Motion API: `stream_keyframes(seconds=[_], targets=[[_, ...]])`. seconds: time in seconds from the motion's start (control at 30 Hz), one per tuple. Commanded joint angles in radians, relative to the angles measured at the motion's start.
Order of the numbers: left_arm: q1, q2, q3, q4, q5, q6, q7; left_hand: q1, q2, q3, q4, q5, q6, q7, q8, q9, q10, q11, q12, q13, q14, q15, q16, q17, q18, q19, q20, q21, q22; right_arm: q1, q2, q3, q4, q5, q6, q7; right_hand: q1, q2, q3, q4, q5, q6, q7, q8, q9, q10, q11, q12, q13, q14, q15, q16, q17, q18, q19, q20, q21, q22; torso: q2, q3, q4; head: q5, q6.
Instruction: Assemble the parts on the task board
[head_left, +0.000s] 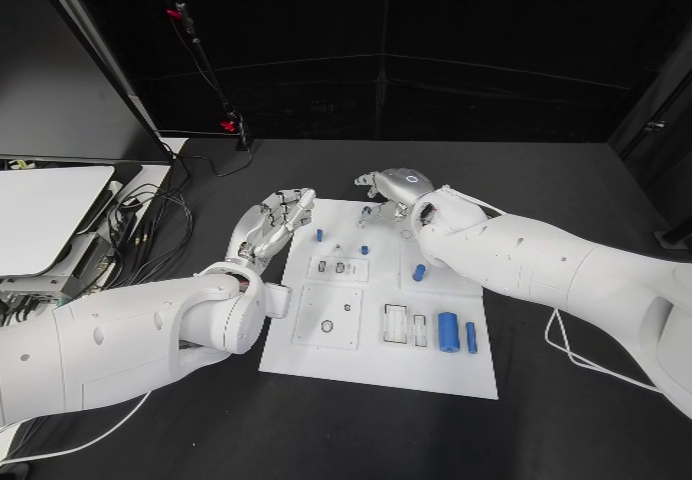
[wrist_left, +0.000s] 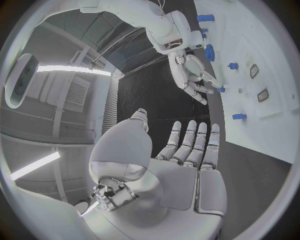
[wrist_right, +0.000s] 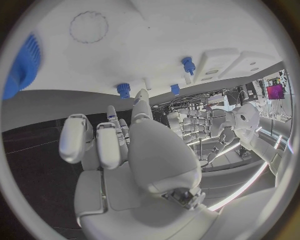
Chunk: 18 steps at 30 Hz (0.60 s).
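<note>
The white task board (head_left: 433, 365) lies in the middle of the black table. Small blue pegs (head_left: 319, 236) (head_left: 365, 250) stand in its far part, a stubby blue piece (head_left: 420, 272) lies mid-board, and a blue cylinder (head_left: 449, 331) with a thin blue rod (head_left: 472, 337) lies near the front. My right hand (head_left: 392, 190) is down at the board's far edge, fingers pointing down beside another blue peg (wrist_left: 221, 90) (wrist_right: 124, 90), with nothing held. My left hand (head_left: 277, 222) (wrist_left: 187, 150) is flat with its fingers spread, just off the board's left edge.
Recessed slots (head_left: 340, 268) (head_left: 402, 325) and a round hole (head_left: 327, 326) mark the board. A white table (head_left: 43, 215) with loose cables (head_left: 152, 215) stands at the left. Bare black table (head_left: 577, 190) lies beyond and to the right of the board.
</note>
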Motion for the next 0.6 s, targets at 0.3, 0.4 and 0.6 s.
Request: stream_keyframes(seconds=[0.3, 0.4, 0.6], targets=[[0.001, -0.005, 0.001, -0.002, -0.006, 0.009, 0.268, 0.002, 0.010, -0.005, 0.000, 0.006, -0.005, 0.156, -0.006, 0.000, -0.004, 0.000, -0.003, 0.001, -0.007, 0.002, -0.003, 0.001, 0.006, -0.010, 0.000, 0.000, -0.001, 0.024, -0.202, 0.001, 0.235, 0.359, -0.141, 0.099, -0.066, -0.026, 0.054, 0.008, 0.007, 0.243, 0.072, 0.068, 0.035, 0.047, 0.007, 0.015, 0.001, -0.012, 0.008, -0.048, -0.099, 0.021, -0.058, 0.004, -0.067, -0.097, -0.005, -0.0030, -0.0068, -0.020, 0.005], [0.001, -0.006, 0.001, -0.002, -0.006, 0.009, 0.268, 0.003, 0.010, -0.005, 0.000, 0.007, -0.005, 0.156, -0.006, 0.000, -0.004, 0.000, -0.003, 0.001, -0.007, 0.002, -0.003, 0.001, 0.006, -0.009, 0.000, 0.000, -0.001, 0.034, -0.277, 0.001, 0.306, 0.387, -0.122, 0.098, -0.063, -0.028, 0.073, -0.001, 0.006, 0.248, 0.073, 0.066, 0.034, 0.039, 0.009, 0.013, 0.000, -0.014, 0.009, -0.053, -0.107, 0.023, -0.063, 0.005, -0.074, -0.105, -0.007, -0.0045, -0.0087, -0.029, 0.007], [0.001, -0.009, 0.001, -0.003, -0.006, 0.007, 0.266, 0.004, 0.011, -0.006, 0.000, 0.008, -0.005, 0.156, -0.006, 0.000, -0.004, 0.000, -0.003, 0.001, -0.007, 0.003, -0.003, 0.002, 0.006, -0.009, 0.000, 0.000, -0.001, 0.047, -0.395, 0.000, 0.374, 0.386, -0.078, 0.076, -0.068, -0.036, 0.089, -0.005, 0.006, 0.238, 0.071, 0.055, 0.030, 0.027, 0.008, 0.011, -0.001, -0.006, 0.009, -0.047, -0.082, 0.019, -0.053, 0.006, -0.068, -0.090, -0.011, -0.0051, -0.0129, -0.054, 0.006]])
